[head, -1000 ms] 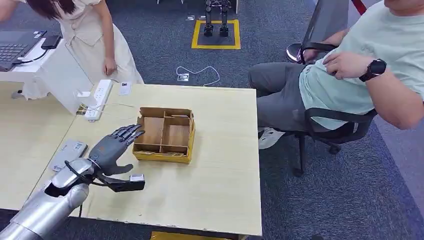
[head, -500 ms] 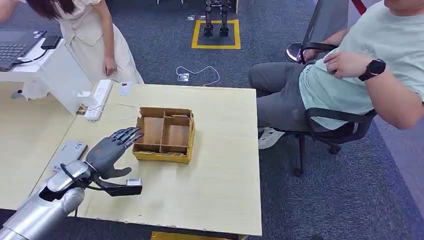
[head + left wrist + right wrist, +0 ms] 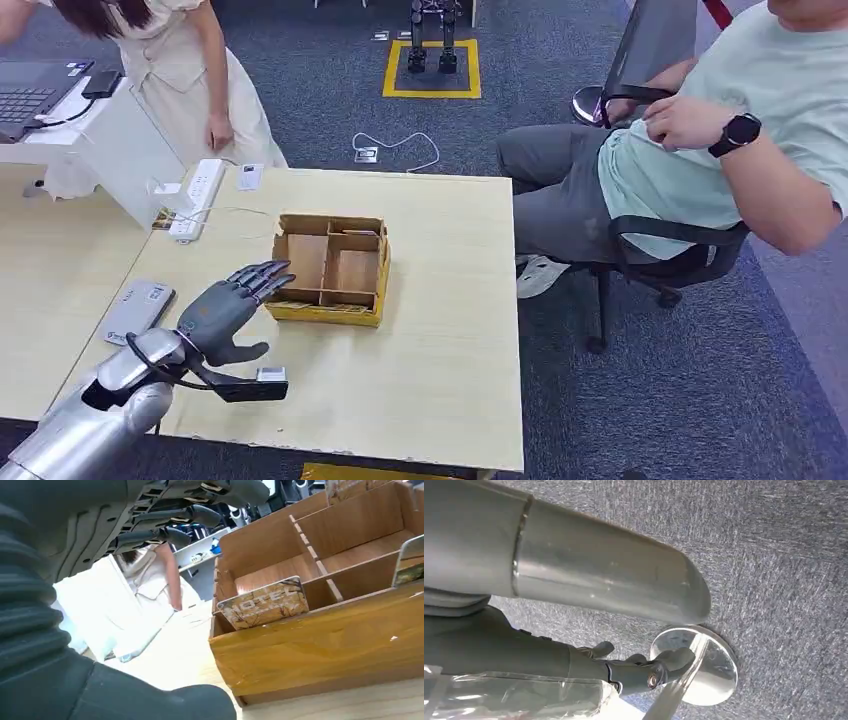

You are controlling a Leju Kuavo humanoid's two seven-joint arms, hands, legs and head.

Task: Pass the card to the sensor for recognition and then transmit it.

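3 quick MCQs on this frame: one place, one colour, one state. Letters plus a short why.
1. Where is the left hand?
A. beside the box
B. inside the box
C. on the power strip

2. What colour is the box's front face?
A. blue
B. yellow
C. white

3. What does the left hand hold?
A. a card
B. a cable
C. nothing

Key:
1 A, fingers reach toward the box's left wall.
2 B, yellow tape covers the front.
3 C, fingers spread; the card sits in the box.

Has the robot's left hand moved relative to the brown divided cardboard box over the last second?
Yes, slightly. The left hand has shifted back toward the table's near edge; its fingers remain beside the brown divided cardboard box.
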